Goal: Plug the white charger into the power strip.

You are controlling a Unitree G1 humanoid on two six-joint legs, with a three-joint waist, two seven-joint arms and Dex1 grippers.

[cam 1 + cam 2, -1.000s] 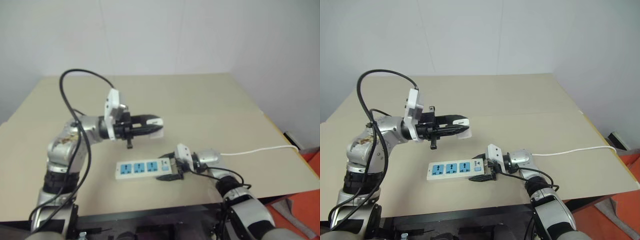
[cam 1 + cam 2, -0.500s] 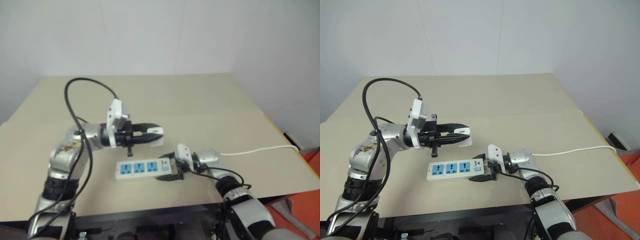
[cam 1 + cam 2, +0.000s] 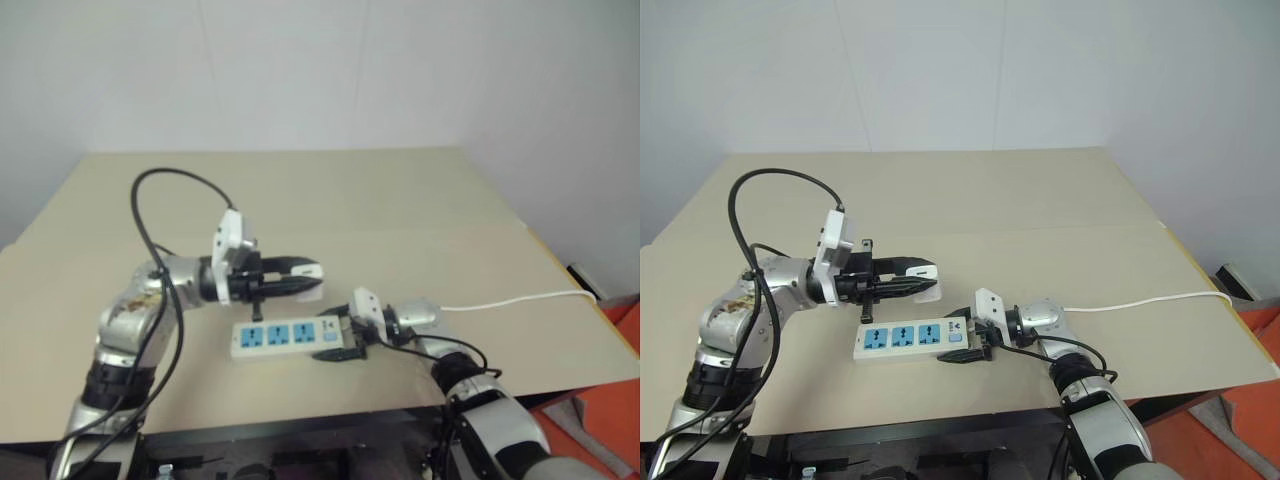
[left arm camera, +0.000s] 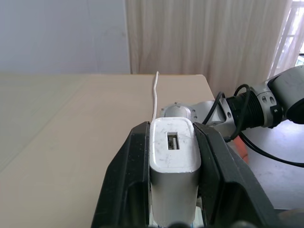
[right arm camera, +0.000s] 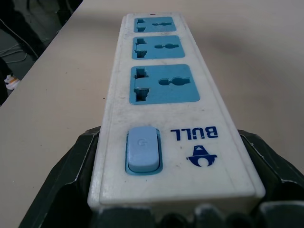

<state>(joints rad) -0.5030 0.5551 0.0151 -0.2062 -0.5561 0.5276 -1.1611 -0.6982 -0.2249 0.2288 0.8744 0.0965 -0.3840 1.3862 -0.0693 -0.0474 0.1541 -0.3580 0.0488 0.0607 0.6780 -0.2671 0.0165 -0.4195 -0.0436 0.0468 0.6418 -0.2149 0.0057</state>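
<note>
Head views: on the tan table [image 3: 1040, 200] lies the power strip [image 3: 902, 339], flat, its three blue socket faces turned up, near the front edge. Gripping its switch end, the right gripper [image 3: 968, 342], one black finger along each long side of the bar, jaws spread to the width of the strip and closed upon it. Running off from that end toward the table's right edge, a thin white cord [image 3: 1150, 302]. Hovering above and just behind the strip, the left gripper [image 3: 923, 278], pointing level toward the right arm, clamped tight on the white charger [image 3: 928, 291], which hangs clear of the sockets, not touching the bar. Looping up over the left arm, a black cable [image 3: 770, 200].

Left wrist view: held between the two black fingers [image 4: 128, 185], the white charger [image 4: 173, 175], its scuffed end face with a small rectangular port turned toward the camera. Beyond it, the right arm's grey wrist [image 4: 190, 111] and the white cord [image 4: 154, 97] lying on the table.

Right wrist view: filling the middle, the power strip [image 5: 164, 123], seen lengthways, pale blue switch [image 5: 142, 149] and blue "BULL" mark nearest, the three sockets lined up beyond. Pressed against both sides at the switch end, the black fingers [image 5: 76, 175].
</note>
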